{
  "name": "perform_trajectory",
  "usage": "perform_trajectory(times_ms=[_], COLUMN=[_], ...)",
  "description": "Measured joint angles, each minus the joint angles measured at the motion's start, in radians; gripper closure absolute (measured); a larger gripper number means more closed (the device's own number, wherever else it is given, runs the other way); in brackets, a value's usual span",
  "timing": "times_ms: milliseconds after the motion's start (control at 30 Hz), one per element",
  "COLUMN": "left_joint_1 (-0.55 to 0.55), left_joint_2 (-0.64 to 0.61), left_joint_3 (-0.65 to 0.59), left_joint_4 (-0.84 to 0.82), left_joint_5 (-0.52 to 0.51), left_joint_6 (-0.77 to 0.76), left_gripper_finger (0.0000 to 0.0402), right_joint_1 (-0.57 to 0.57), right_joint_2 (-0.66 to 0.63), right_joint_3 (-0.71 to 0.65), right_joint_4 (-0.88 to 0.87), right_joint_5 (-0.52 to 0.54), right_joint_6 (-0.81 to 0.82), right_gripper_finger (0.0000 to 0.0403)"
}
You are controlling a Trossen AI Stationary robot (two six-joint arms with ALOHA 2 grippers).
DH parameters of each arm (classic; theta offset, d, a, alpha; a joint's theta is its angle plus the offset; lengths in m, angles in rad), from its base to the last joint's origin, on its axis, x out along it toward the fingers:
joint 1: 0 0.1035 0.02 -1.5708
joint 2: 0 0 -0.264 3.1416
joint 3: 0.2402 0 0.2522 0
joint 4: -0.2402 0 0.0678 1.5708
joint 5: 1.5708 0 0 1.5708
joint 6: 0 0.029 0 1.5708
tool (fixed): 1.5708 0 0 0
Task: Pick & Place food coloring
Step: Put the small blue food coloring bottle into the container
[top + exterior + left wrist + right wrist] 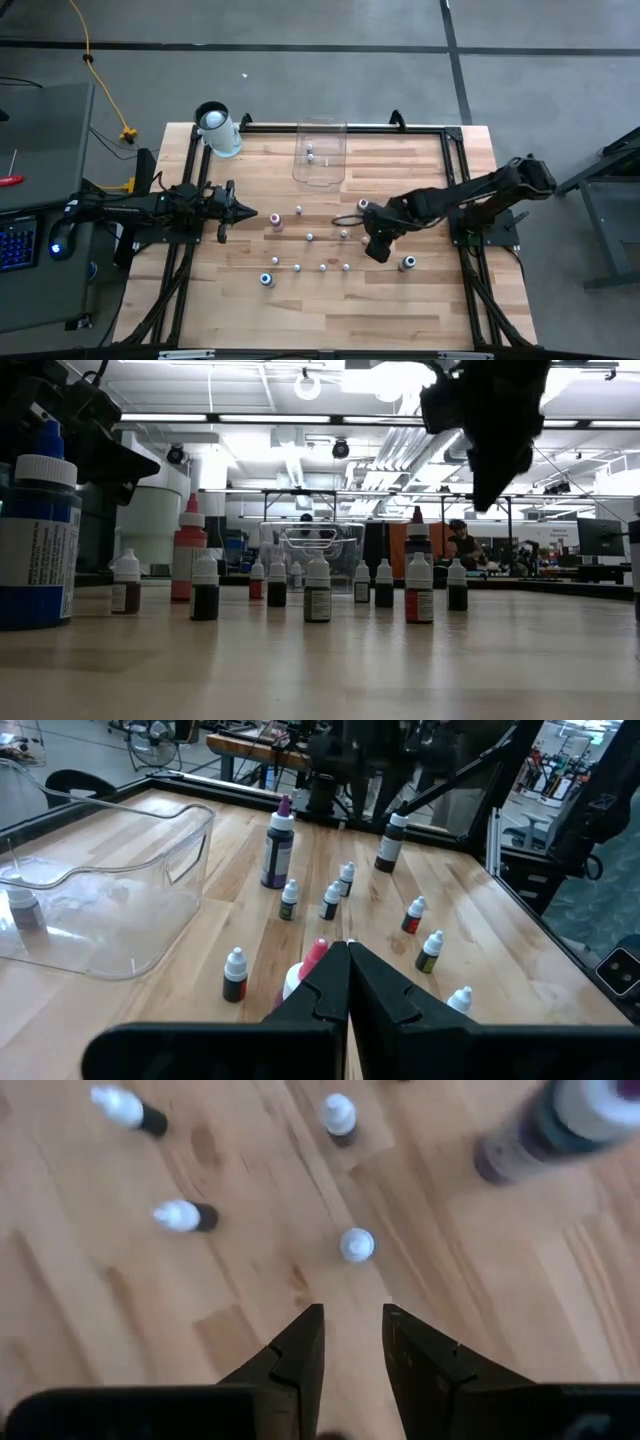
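Several tiny food coloring bottles (310, 237) stand upright on their bases across the middle of the wooden table, among them a pink-capped one (277, 222), a blue one (266, 280) and a purple one (279, 845). A few more stand inside the clear bin (320, 152). My right gripper (352, 1315) hangs open above the table, pointing down, with a white-capped bottle (356, 1244) just ahead of its tips; it touches nothing. My left gripper (348, 955) is shut and level, just short of the pink-capped bottle (315, 955).
A big white cylinder (216, 130) stands at the far left corner. The clear bin sits at the far edge, in the middle. A black frame (455, 150) runs round the table. Bare wood lies along the near edge (330, 320). A person shows in the room beyond (460, 540).
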Motion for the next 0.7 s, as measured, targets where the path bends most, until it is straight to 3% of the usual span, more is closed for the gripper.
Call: perform_trajectory(times_ms=[233,700], left_joint_1=[0.000,0.000], left_joint_2=[0.000,0.000], left_joint_3=[0.000,0.000], left_joint_4=[0.000,0.000], left_joint_5=[0.000,0.001], left_joint_6=[0.000,0.000], left_gripper_finger=[0.0401,0.0401], right_joint_1=[0.014,0.011], right_joint_2=[0.000,-0.015], right_joint_3=[-0.149,-0.132], right_joint_4=[0.226,0.223], right_joint_5=[-0.012,-0.030], right_joint_6=[-0.154,-0.168], right_gripper_finger=[0.0308,0.0308])
